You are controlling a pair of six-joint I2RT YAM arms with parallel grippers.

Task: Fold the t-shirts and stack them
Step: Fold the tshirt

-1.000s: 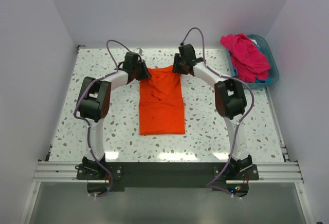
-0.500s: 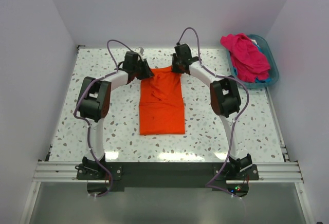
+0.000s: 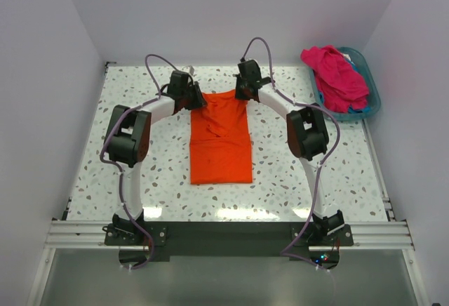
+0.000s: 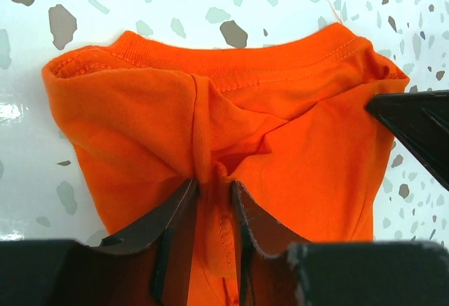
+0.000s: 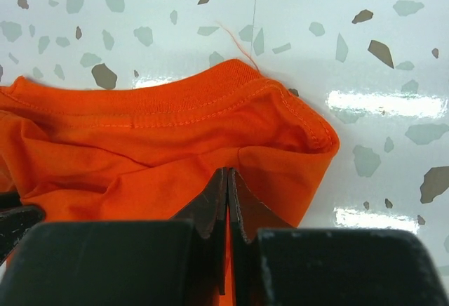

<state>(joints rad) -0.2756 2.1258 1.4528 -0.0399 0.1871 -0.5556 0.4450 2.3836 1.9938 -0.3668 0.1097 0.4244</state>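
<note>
The bright orange soft cloth t-shirt (image 3: 221, 144) lies flat on the speckled terrazzo table (image 3: 140, 180). It is folded into a long strip whose long axis runs from both grippers straight back toward the arm bases. Each gripper sits on one collar-end corner, so neither is nearer.

The left gripper (image 4: 212, 184) stands narrow, with a raised ridge of cloth caught between its fingers. The right gripper (image 5: 228, 174) is pressed fully together and seems to nip the thin fabric under its tips.

The ribbed, stitched collar lies just beyond both, so I'd guess that end gets drawn back over the strip. Well off to the right gripper's outer side, a crumpled magenta-pink t-shirt (image 3: 335, 74) heaps over a teal plastic basket (image 3: 372, 99).
</note>
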